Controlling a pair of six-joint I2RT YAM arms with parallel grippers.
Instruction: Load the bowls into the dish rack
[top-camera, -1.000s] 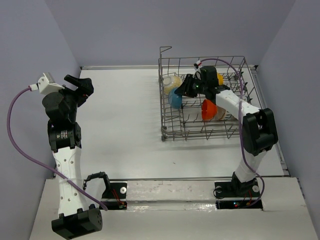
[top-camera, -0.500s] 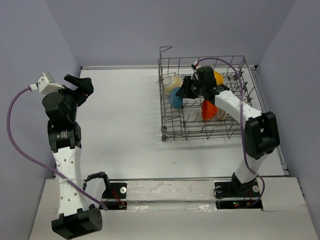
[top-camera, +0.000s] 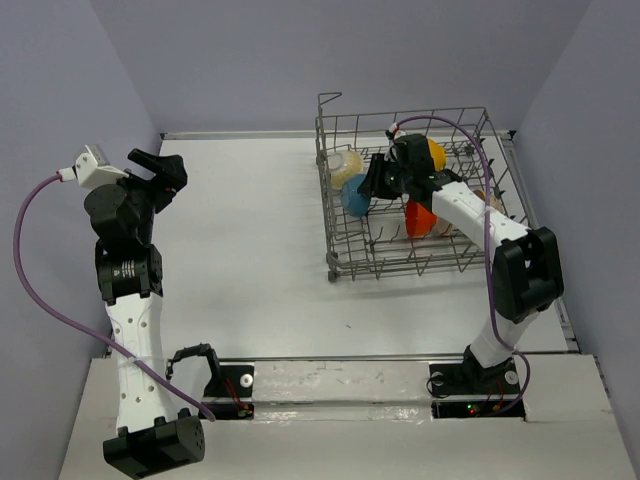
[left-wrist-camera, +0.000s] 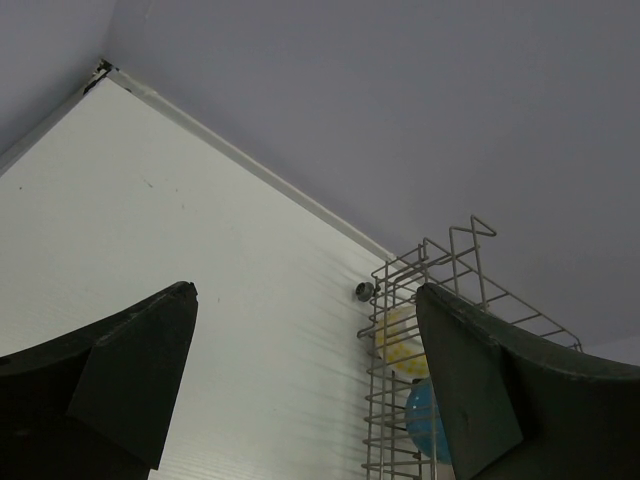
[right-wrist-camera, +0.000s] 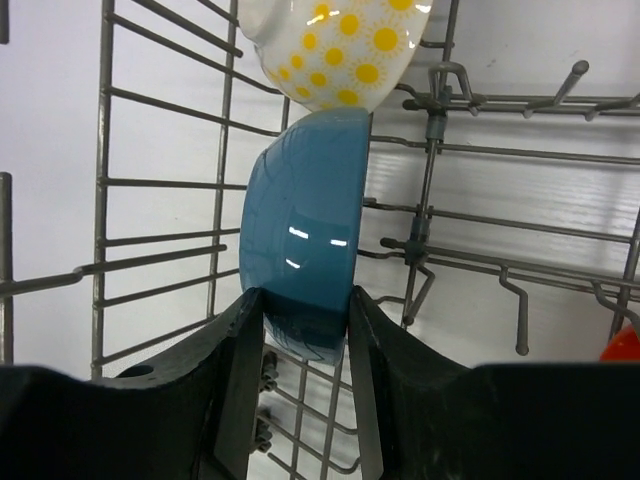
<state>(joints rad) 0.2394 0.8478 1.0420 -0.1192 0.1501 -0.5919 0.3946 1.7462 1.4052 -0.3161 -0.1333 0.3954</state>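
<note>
Inside the dish rack (top-camera: 350, 250), toward its left side, I see my right tool (right-wrist-camera: 305, 297) pinching the blue bowl (right-wrist-camera: 305, 220). The bowl stands on edge among the wires, touching the flower-patterned bowl (right-wrist-camera: 340, 50) beyond it. Over the worktop (top-camera: 250, 250), my left tool (left-wrist-camera: 305, 290) hangs spread wide.

White table (top-camera: 258, 235), pale lavender walls (top-camera: 250, 60)

Right pincer (right-wrist-camera: 303, 312) has one finger pressed on each side of the blue bowl (right-wrist-camera: 305, 215), no gap visible. The bowl stands on edge between dish rack (right-wrist-camera: 160, 184) wires. The flower-pattern bowl (right-wrist-camera: 340, 45) touches its top. An orange-red bowl (right-wrist-camera: 625, 345) shows as a sliver at the right edge. White tabletop (right-wrist-camera: 50, 130) below.
</note>
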